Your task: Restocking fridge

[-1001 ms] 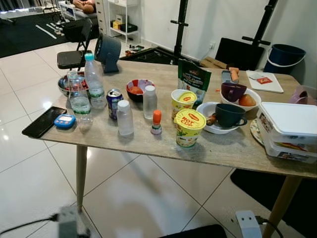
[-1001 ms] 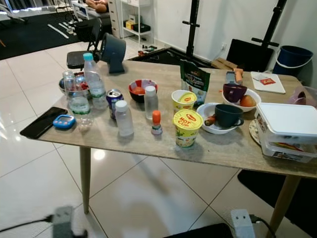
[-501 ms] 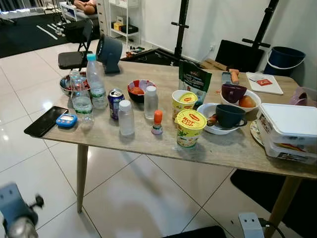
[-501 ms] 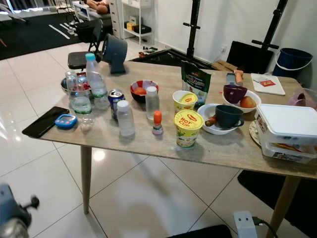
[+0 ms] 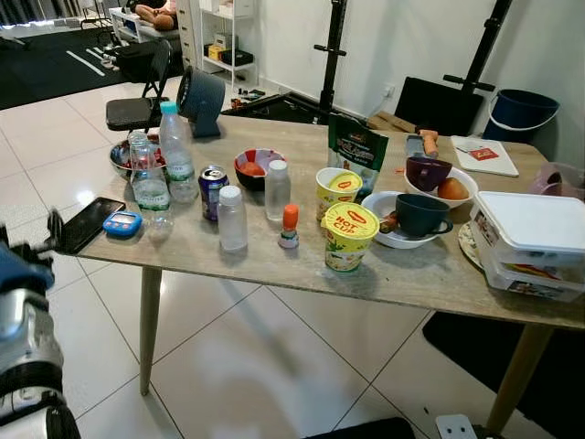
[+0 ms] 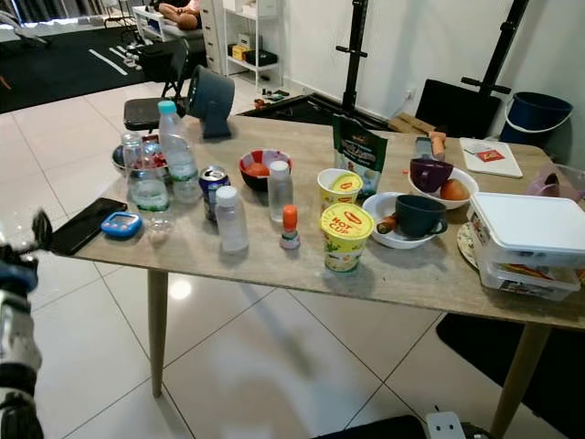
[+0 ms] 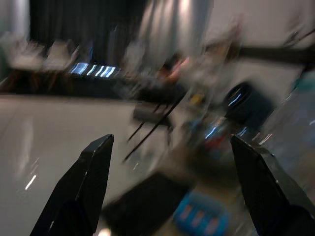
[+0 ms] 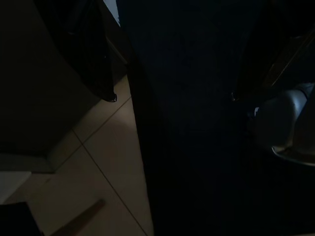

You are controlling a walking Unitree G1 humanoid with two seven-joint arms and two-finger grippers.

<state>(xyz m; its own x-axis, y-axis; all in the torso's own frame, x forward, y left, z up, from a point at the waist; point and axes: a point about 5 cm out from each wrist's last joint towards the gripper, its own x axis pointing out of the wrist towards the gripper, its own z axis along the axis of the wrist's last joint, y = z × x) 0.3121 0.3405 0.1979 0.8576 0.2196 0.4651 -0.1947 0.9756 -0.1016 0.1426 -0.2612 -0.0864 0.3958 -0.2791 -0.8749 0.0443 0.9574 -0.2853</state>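
Left gripper (image 7: 170, 196): black fingers spread wide, empty, raised at 9 o'clock off the light wooden table (image 5: 439, 274), just short of the black phone (image 5: 84, 223) and blue timer (image 5: 122, 222). Clear water bottles (image 5: 177, 155), soda can (image 5: 212, 189) and yellow noodle cups (image 5: 348, 236) stand mid-table. Right gripper (image 8: 172, 98): fingers apart, in shade over floor tiles.

You look across a wood-topped counter (image 5: 274, 256) on slim tapered legs, standing on glossy white floor tiles (image 5: 247, 366) that catch the ceiling light. Behind it runs a plain white wall (image 5: 402, 37) with two black upright stands (image 5: 331, 46) leaning against it and a dark blue bucket (image 5: 523, 108) in the far right corner. At the far left you see a black folding chair (image 5: 137, 96), a white shelving unit (image 5: 219, 37) and a dark floor mat (image 5: 46, 69).
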